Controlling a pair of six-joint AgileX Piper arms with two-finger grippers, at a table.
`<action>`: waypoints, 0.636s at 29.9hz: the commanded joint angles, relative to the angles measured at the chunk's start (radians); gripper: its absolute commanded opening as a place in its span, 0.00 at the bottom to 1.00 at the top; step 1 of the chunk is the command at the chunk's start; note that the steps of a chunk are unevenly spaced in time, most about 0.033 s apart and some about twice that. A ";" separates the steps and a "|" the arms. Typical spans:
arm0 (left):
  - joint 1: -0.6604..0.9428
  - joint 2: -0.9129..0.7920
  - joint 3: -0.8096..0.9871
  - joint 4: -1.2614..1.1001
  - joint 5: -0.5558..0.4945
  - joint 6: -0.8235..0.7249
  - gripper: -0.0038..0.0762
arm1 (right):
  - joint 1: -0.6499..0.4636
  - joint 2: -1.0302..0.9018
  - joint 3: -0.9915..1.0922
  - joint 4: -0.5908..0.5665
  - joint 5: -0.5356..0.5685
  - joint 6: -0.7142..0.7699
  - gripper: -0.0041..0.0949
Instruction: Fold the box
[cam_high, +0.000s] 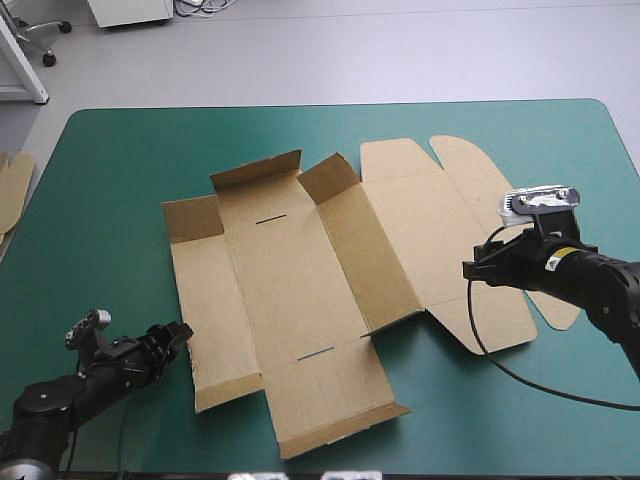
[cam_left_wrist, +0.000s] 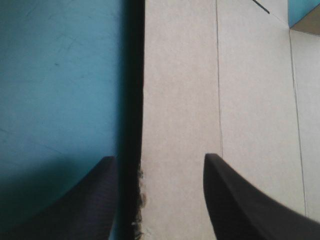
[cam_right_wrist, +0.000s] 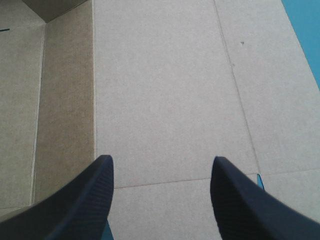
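Box: we are watching the box (cam_high: 300, 300) lying opened out in the middle of the teal-green cover (cam_high: 120, 150). Most of its panels are lying flat, and a few flaps along its far side are standing up.
Left gripper: the left gripper (cam_high: 183, 332) is hanging low just beside the box's left edge, toward the near corner.
Left fingers: its black fingers (cam_left_wrist: 240, 205) are standing well apart and clamping nothing. One is sitting over the cover and the other over brown board, with the box's edge running between them.
Between the left fingers: the edge is looking frayed right here, and a dark shadow is following it straight ahead of the gripper.
Ahead of the left gripper: straight creases are running away from us across the flat board.
Right gripper: the right gripper (cam_high: 470, 268) is hovering over the box's right-hand part – the wide panel with the rounded tabs.
Right fingers: we are seeing these fingers (cam_right_wrist: 75, 205) spread apart too, gripping nothing. Plain board is filling the space between and ahead of them, and a crease is crossing just at the fingertips.
Beside the right gripper: a darker, raised panel is rising on one side and a strip of cover is showing on the other.
Contact: we cannot tell whether the left gripper is touching the board; the right one is not.
Spare board: more board (cam_high: 12, 190) is poking in at the table's left edge, well apart from the left gripper.
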 joint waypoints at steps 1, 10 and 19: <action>-0.001 0.020 -0.019 -0.051 -0.003 0.000 0.52 | -0.007 -0.012 -0.033 0.011 -0.046 -0.010 0.58; -0.001 0.102 -0.019 -0.091 -0.080 0.079 0.52 | -0.007 -0.012 -0.033 0.011 -0.046 -0.014 0.58; -0.003 0.289 -0.019 -0.388 0.026 0.378 0.52 | -0.007 -0.012 -0.033 0.011 -0.044 -0.010 0.58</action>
